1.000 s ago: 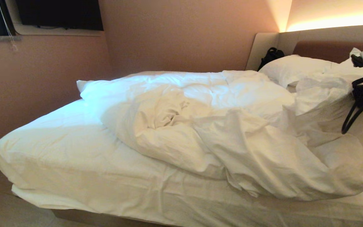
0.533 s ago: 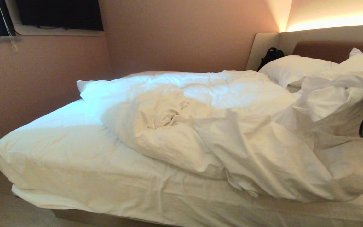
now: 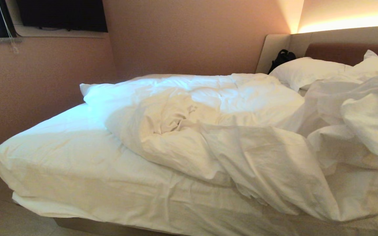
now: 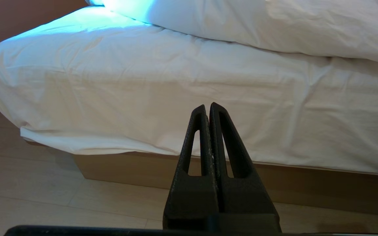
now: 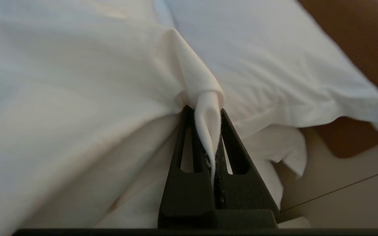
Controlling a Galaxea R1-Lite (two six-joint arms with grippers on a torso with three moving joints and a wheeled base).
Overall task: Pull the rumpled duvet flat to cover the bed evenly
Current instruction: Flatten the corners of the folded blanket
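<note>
Right gripper [image 5: 208, 131]: we hold a fold of the duvet [image 3: 215, 131] pinched between pressed-together fingers, near the pillows [image 3: 304, 70], out of the head view; we judge the pinch serves to drag cloth flat.
Left gripper [image 4: 207, 109]: fingers pressed together on nothing, parked low beside the bed [image 3: 87, 223].
Duvet place: bunched mid-mattress, its right part lifted, foot end of the mattress bare.
Duvet axis: heap runs diagonally from far foot corner towards near headboard [image 3: 340, 50] side.

The bed [image 3: 77, 170] carries the rumpled duvet [image 3: 215, 131] and seemingly two pillows [image 3: 307, 70].
</note>
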